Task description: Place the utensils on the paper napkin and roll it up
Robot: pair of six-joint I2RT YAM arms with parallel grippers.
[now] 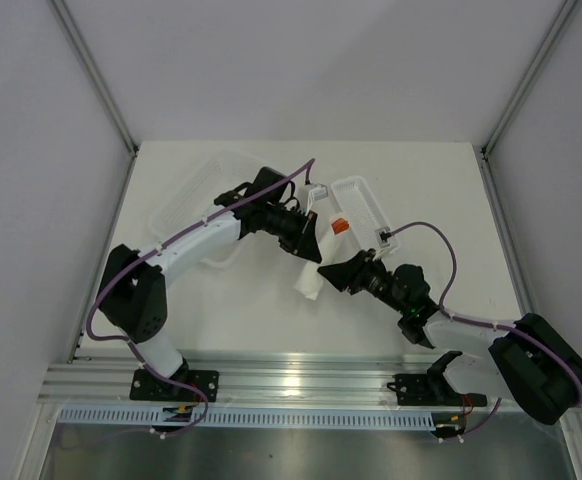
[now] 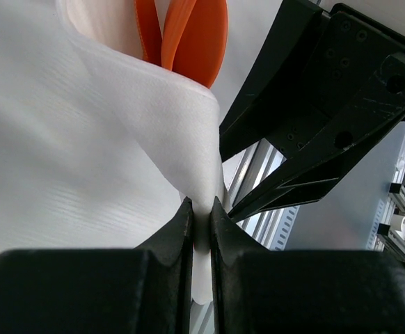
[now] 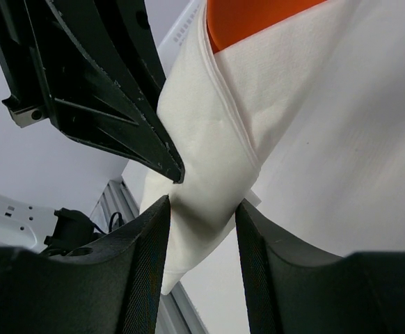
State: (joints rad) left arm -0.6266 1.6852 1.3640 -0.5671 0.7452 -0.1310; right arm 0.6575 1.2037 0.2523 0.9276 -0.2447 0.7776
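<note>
So the paper napkin (image 1: 309, 286) is wrapped around the utensils (image 1: 339, 226) in a loose bundle near the middle of the table (image 1: 431, 190). From the top camera, its long axis runs diagonally. The white tail end points toward my bases and a bit left. The open end points away and to the right, with the orange tips poking out of it. On my left wrist cam I can see two orange pieces side by side in the fold, one of them rounded. I can't tell which piece is which, and the rest is buried in paper.

It's crowded out there. A clear plastic tray (image 1: 356, 184) sits just beyond the orange tips, close to that end of the bundle. A second clear plastic tub (image 1: 203, 186) lies further left, partly under my left arm. Both of my wrists crowd in on the bundle from opposite sides, so each wrist cam gets a big black chunk of the other arm right beside the paper. The aluminium rail (image 1: 301, 380) runs across behind the tail end.

My left gripper (image 2: 201, 210) is squeezed nearly together, with just a thin edge of napkin pinched between the fingers. My right gripper (image 3: 202, 207) is spread wider, and the folded tail of the bundle fills the gap, with paper against both fingers.
</note>
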